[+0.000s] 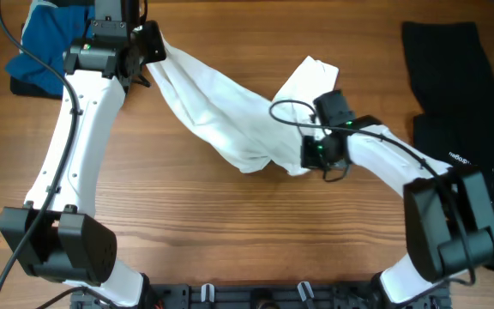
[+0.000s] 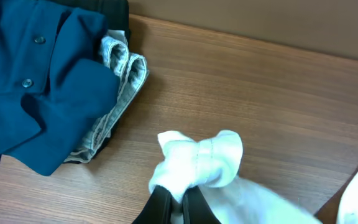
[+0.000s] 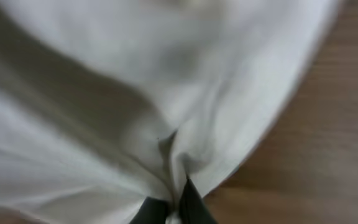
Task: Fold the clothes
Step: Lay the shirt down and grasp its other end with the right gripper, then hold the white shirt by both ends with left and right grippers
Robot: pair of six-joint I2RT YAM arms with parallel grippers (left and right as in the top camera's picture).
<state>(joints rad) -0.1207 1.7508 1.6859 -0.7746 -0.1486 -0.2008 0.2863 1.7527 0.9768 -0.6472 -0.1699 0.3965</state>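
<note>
table [image 1: 230, 215]: wood, visible grain, satin-matt
white T-shirt [image 1: 213, 103]: soft knit cloth, matt, stitched hem
blue garment [image 2: 36, 81]: smooth woven cloth, matt
buttons [image 2: 39, 40]: dark, look plastic
grey garment [image 2: 124, 76]: coarse denim-like cloth
black garment [image 1: 453, 86]: matt cloth
arm shells [image 1: 71, 154]: smooth white plastic, slight gloss

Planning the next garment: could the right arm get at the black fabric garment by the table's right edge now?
Probably not yet: its right claw is shut on the white fabric T-shirt. Nothing else blocks the black fabric garment; release first.
</note>
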